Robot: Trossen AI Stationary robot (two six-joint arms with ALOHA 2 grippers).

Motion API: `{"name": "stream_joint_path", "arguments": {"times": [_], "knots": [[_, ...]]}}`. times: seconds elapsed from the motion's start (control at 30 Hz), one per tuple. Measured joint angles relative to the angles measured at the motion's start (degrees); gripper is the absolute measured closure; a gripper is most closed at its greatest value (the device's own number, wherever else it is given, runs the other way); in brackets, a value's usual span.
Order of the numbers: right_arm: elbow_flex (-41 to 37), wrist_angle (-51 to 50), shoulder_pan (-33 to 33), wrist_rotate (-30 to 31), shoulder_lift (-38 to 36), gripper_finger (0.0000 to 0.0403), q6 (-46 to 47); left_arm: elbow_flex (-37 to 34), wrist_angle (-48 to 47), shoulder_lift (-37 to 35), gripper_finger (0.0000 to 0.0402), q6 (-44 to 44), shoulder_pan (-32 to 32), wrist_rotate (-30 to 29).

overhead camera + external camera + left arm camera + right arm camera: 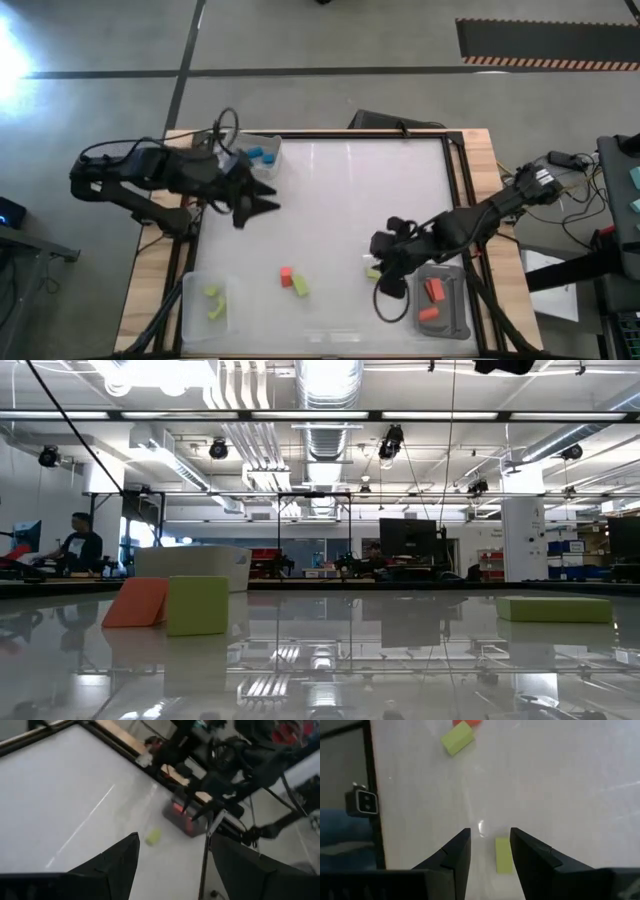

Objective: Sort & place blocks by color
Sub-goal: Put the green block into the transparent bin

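Note:
My right gripper (382, 272) (490, 832) hangs open above a yellow-green block (503, 855) (373, 272) that lies flat on the white table near the grey tray. The block shows between the two fingers, which are clear of it. My left gripper (272, 198) (175, 839) is open and holds nothing, raised over the table's far left beside the tray of blue blocks (262, 155). An orange block (287, 273) (135, 603) and another yellow-green block (300, 286) (198, 605) lie side by side near the front middle.
A clear tray (190, 310) at the front left holds yellow-green blocks (213, 300). A grey tray (455, 310) at the front right holds orange blocks (432, 295). A dark frame (455, 180) borders the table's right side. People sit in the room beyond.

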Motion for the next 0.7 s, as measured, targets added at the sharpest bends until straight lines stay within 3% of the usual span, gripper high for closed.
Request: {"name": "stream_joint_path", "arguments": {"times": [0.2,0.47,0.7], "knots": [[0.54,1.47,1.13,-1.32,6.05,0.0262,-2.98,-0.09,0.64,3.93,0.0171,0.77,-4.41,-0.64],[-0.22,0.79,0.37,-8.42,13.31,0.0193,-5.78,-1.56,3.83,7.93,0.0171,2.97,-7.04,-0.66],[-5.4,0.98,0.39,-8.93,15.94,0.0161,-9.51,-2.82,9.34,8.84,0.0171,3.94,-10.39,-1.13]]}}
